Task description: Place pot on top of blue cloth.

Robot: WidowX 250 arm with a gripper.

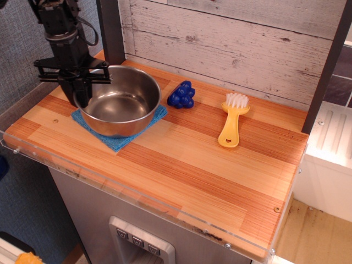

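Observation:
The shiny steel pot (124,104) sits upright on the blue cloth (116,142), which shows only at its front corner and at both sides under the pot. My gripper (80,94) hangs down over the pot's left rim, with dark fingers (83,93) straddling the rim and closed on it. The pot is empty inside.
A dark-blue grape-like toy (182,94) lies just right of the pot. A yellow brush (232,124) lies further right. A black post (111,30) and plank wall stand behind. A clear plastic lip (82,175) runs along the counter's front edge.

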